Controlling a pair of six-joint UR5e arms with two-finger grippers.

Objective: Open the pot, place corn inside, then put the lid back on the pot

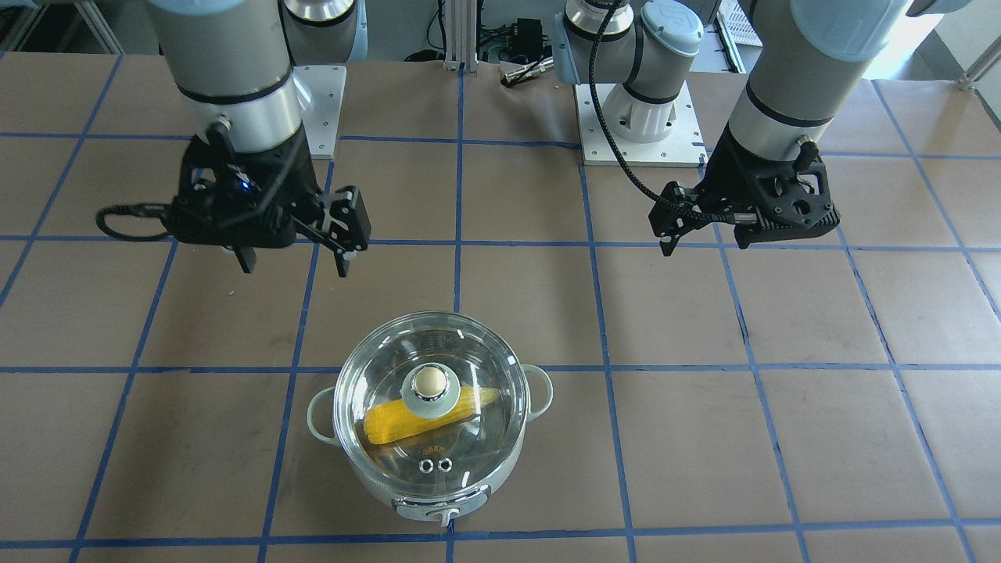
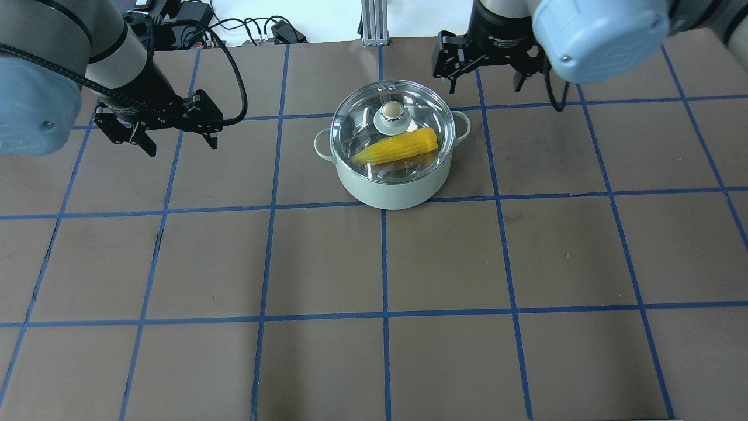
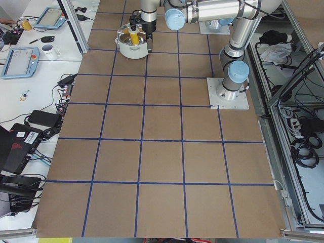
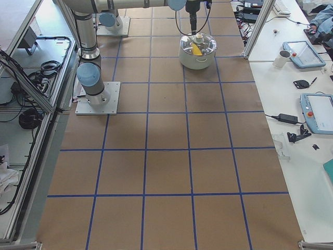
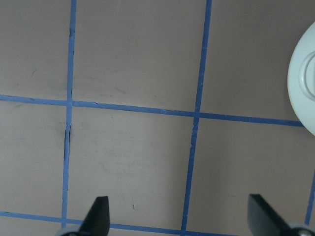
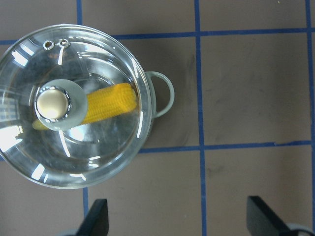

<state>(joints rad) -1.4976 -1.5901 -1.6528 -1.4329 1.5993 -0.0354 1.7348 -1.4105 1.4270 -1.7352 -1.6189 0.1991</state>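
Observation:
The mint-green pot (image 2: 391, 190) stands on the table with the clear glass lid (image 2: 356, 120) seated on it. The yellow corn (image 2: 403, 149) lies inside under the lid. The front view shows the pot (image 1: 375, 489), lid (image 1: 469, 352) and corn (image 1: 391, 426). My right gripper (image 2: 484, 89) is open and empty, raised above the table beside the pot. Its wrist view shows the lid (image 6: 98, 157), corn (image 6: 110, 101) and a pot handle (image 6: 165, 93). My left gripper (image 2: 183, 148) is open and empty, raised well to the pot's left. Its wrist view shows only the pot's edge (image 5: 305, 83).
The brown table cover carries a blue tape grid (image 2: 383, 263). The arm base plates (image 1: 637, 125) sit at the robot's side. Side benches hold tablets (image 4: 317, 112), a mug (image 4: 282, 58) and cables beyond the table edge.

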